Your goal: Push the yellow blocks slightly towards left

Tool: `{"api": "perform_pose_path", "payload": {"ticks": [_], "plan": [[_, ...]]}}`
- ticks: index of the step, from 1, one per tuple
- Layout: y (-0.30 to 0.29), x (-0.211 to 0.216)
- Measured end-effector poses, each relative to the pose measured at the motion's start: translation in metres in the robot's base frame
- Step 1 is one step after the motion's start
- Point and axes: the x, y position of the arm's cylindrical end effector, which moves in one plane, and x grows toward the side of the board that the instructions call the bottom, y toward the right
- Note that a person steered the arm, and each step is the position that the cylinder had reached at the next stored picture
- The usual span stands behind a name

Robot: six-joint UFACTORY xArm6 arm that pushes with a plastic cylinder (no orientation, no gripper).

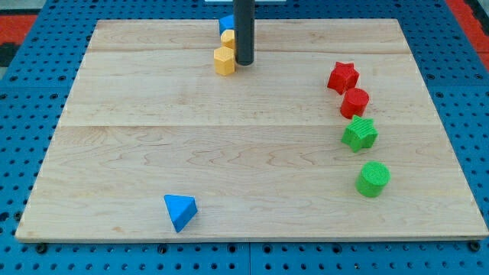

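Tabletop (229,153): pale wood planks on blue pegboard (23,252).
Yellow blocks: hexagonal one (224,61), another (228,40) behind, upper centre.
My tip (244,63): touching hexagon's right; no gripper fitted.

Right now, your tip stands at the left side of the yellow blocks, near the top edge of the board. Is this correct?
Not quite. The camera view shows my tip at the right side of the yellow blocks, not the left; it is indeed near the board's top edge.
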Motion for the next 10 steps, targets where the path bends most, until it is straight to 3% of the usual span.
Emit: {"api": "perform_pose_path", "payload": {"ticks": [1, 2, 3, 4, 5, 7, 8, 9, 10], "plan": [[0.006, -0.036], [-0.024, -0.049], [-0.032, -0.042], [0.01, -0.027], [0.01, 0.006], [-0.059, 0.031], [-0.02, 0.021], [0.025, -0.049], [0.025, -0.085]]}}
